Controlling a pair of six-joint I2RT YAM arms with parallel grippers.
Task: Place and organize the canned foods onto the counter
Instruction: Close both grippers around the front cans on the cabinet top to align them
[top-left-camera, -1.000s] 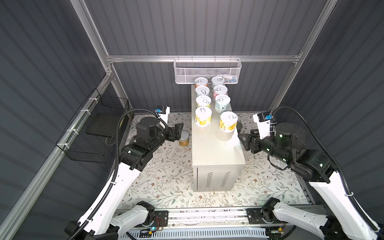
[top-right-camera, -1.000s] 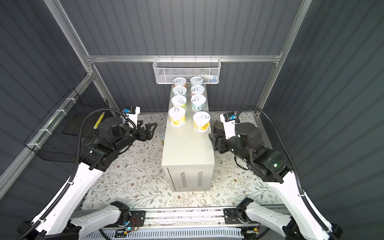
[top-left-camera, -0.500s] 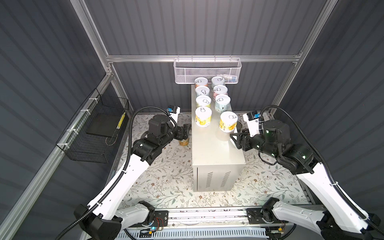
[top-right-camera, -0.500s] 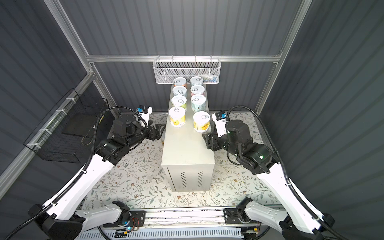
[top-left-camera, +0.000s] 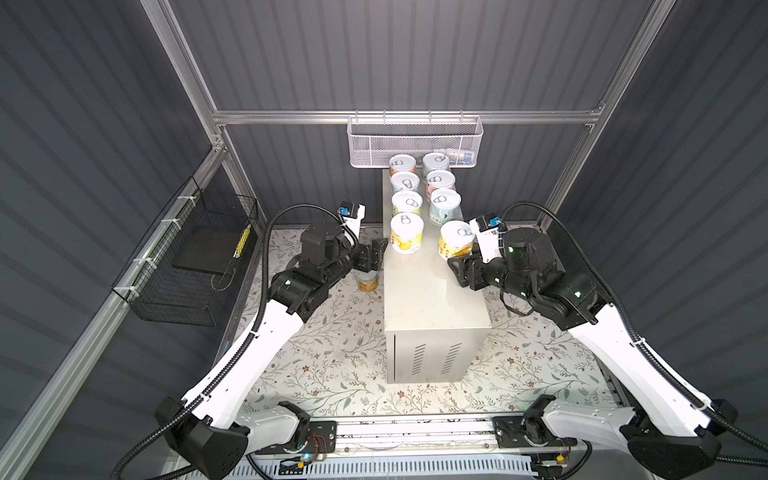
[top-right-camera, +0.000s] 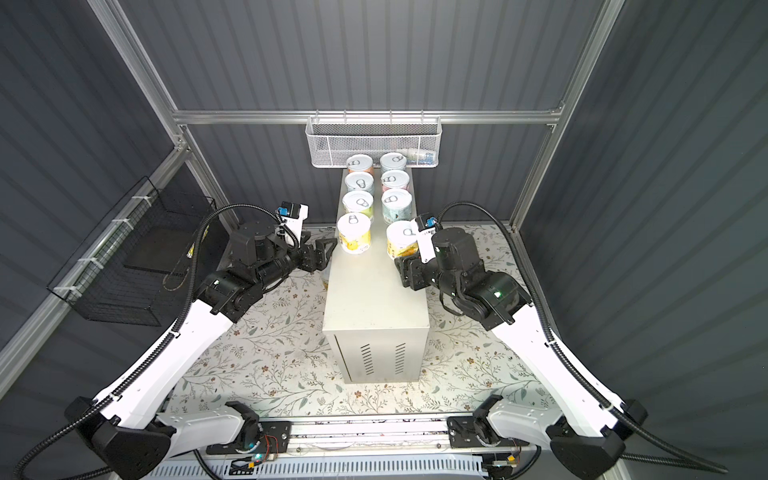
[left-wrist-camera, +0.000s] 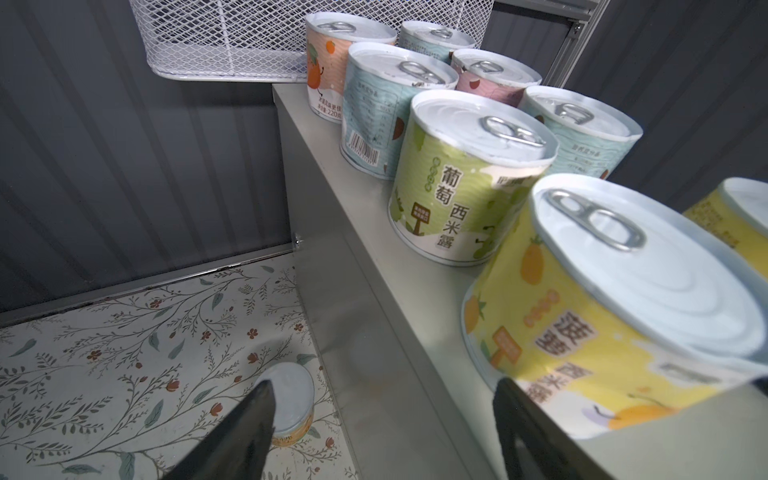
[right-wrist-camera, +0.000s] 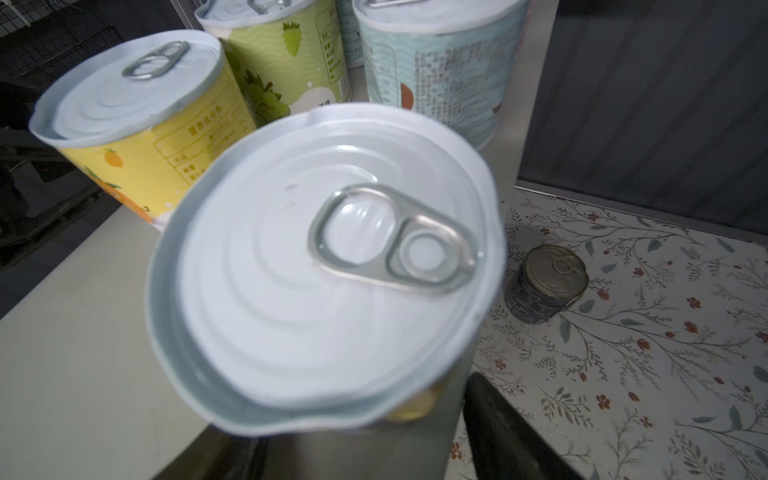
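Observation:
Several pastel cans stand in two rows on the beige counter (top-left-camera: 432, 303), at its far end. Nearest me are two yellow cans, one on the left (top-left-camera: 406, 235) and one on the right (top-left-camera: 455, 245). An orange can (top-left-camera: 368, 283) stands on the mat against the counter's left side. A dark can (right-wrist-camera: 544, 284) stands on the mat to the counter's right. My left gripper (top-left-camera: 379, 251) hangs open and empty at the counter's left edge, above the orange can (left-wrist-camera: 289, 399). My right gripper (top-left-camera: 454, 268) is open just in front of the right yellow can (right-wrist-camera: 328, 266), not gripping it.
A white mesh basket (top-left-camera: 415, 141) hangs on the back rail just above the farthest cans. A black wire basket (top-left-camera: 187, 266) is fixed to the left wall. The floral mat (top-left-camera: 332, 357) covers the floor around the counter.
Both arms have swung inward to the counter. The left gripper moved right to its left edge; the right gripper moved left up to the front right yellow can and opened slightly.

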